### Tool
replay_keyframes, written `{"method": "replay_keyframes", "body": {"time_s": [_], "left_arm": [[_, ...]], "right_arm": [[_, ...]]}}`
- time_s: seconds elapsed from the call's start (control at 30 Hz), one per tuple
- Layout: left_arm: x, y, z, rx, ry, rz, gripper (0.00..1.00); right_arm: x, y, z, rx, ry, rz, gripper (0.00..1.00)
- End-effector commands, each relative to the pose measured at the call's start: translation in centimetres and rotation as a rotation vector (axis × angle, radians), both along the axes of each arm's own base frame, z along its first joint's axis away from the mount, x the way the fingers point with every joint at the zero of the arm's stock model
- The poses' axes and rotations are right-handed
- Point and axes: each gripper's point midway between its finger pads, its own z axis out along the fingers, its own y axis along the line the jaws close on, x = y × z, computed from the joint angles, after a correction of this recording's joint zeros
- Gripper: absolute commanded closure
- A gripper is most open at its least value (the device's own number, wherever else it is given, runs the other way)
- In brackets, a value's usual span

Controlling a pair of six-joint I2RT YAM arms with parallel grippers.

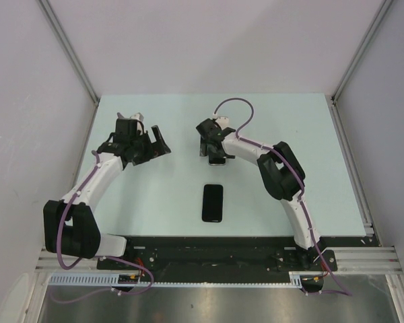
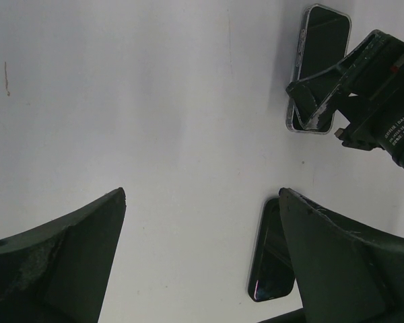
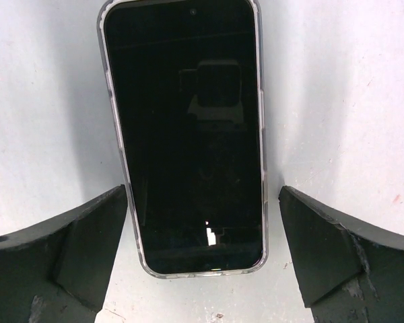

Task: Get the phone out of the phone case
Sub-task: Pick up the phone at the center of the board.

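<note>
A black-screened phone (image 3: 188,134) lies face up on the table inside a clear case (image 3: 263,168) whose rim runs round its edge. My right gripper (image 3: 202,195) is open and hangs just above the phone's near end, one finger on each side, not touching it. In the top view the right gripper (image 1: 212,153) covers most of this phone (image 1: 217,160). It also shows in the left wrist view (image 2: 323,47). My left gripper (image 1: 151,145) is open and empty, to the left of the phone and above bare table (image 2: 202,192).
A second black phone (image 1: 213,202) lies flat at the table's middle front, with no clear rim showing; it also shows in the left wrist view (image 2: 269,259). The pale table (image 1: 303,134) is enclosed by white walls at the back and both sides.
</note>
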Motion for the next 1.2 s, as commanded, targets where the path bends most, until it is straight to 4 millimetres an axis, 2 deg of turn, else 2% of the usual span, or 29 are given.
{"method": "replay_keyframes", "body": {"time_s": [0.0, 0.07, 0.13, 0.17, 0.23, 0.27, 0.3, 0.37, 0.4, 0.43, 0.47, 0.5, 0.53, 0.57, 0.6, 0.63, 0.8, 1.0, 1.03, 1.07, 1.13, 1.17], "left_arm": [[0.5, -0.2, 1.6, -0.023, -0.067, -0.002, 0.00], [0.6, -0.2, 1.7, -0.032, -0.074, 0.007, 0.00], [0.6, -0.2, 1.8, -0.036, -0.081, 0.017, 0.00], [0.7, -0.1, 1.7, -0.037, -0.084, 0.025, 0.00], [0.9, 0.0, 1.1, -0.040, -0.068, 0.053, 0.00], [0.9, -0.1, 0.7, -0.045, -0.055, 0.051, 0.00], [1.1, -0.6, 0.0, -0.061, -0.022, 0.039, 0.00], [0.9, -2.6, -0.3, -0.157, 0.027, -0.023, 0.00], [1.0, -3.3, -1.3, -0.190, 0.066, -0.043, 0.00], [0.7, -4.6, -1.3, -0.258, 0.092, -0.075, 0.00], [1.3, -5.2, -2.0, -0.287, 0.094, -0.084, 0.00], [1.6, -5.6, -2.3, -0.309, 0.102, -0.084, 0.00], [1.8, -6.4, -2.5, -0.340, 0.114, -0.080, 0.00], [2.8, -6.8, -3.0, -0.354, 0.117, -0.079, 0.00], [3.1, -7.4, -3.2, -0.374, 0.136, -0.077, 0.00], [3.2, -8.5, -3.1, -0.397, 0.146, -0.110, 0.00], [5.1, -11.2, -4.3, -0.456, 0.209, -0.129, 0.00], [6.5, -14.1, -5.2, -0.554, 0.244, -0.162, 0.02], [6.6, -14.5, -5.8, -0.554, 0.256, -0.170, 0.02], [7.1, -14.9, -5.5, -0.558, 0.246, -0.181, 0.03], [7.3, -15.7, -6.4, -0.553, 0.266, -0.191, 0.04], [7.7, -16.1, -6.2, -0.553, 0.261, -0.197, 0.05]], "right_arm": [[-0.6, -0.3, 0.3, -0.011, 0.004, 0.011, 0.00], [-0.7, -0.3, 0.0, -0.006, 0.014, 0.011, 0.02], [-0.8, -0.4, 0.0, -0.016, 0.014, 0.007, 0.11], [-0.9, -0.7, 0.1, -0.025, 0.014, -0.004, 0.19], [-0.8, -0.7, 0.3, -0.022, 0.012, -0.005, 0.24], [-0.8, -0.6, 0.7, -0.015, 0.007, -0.003, 0.30], [-0.8, -0.6, 0.9, -0.009, 0.006, -0.002, 0.33], [-0.9, -0.3, 1.9, 0.014, -0.004, 0.008, 0.39], [-0.8, -0.1, 2.5, 0.026, -0.012, 0.019, 0.41], [-1.2, -0.2, 2.3, 0.030, -0.005, 0.025, 0.42], [-1.1, 0.3, 3.6, 0.073, -0.027, 0.035, 0.49], [-1.2, 0.4, 3.8, 0.091, -0.033, 0.040, 0.51], [-2.0, 0.2, 3.2, 0.106, -0.012, 0.054, 0.54], [-1.6, 0.4, 3.6, 0.146, -0.033, 0.056, 0.60], [-1.6, 0.6, 4.4, 0.184, -0.041, 0.051, 0.61], [-2.2, 0.7, 3.8, 0.218, -0.022, 0.066, 0.63], [-3.1, 1.3, 4.0, 0.332, 0.017, 0.115, 0.64], [-3.9, 2.7, 6.3, 0.444, 0.020, 0.198, 0.64], [-4.0, 3.0, 6.8, 0.459, 0.017, 0.213, 0.65], [-4.0, 3.0, 7.0, 0.463, 0.016, 0.224, 0.64], [-4.1, 3.2, 7.5, 0.478, 0.014, 0.239, 0.64], [-4.1, 3.3, 7.6, 0.484, 0.014, 0.242, 0.64]]}}
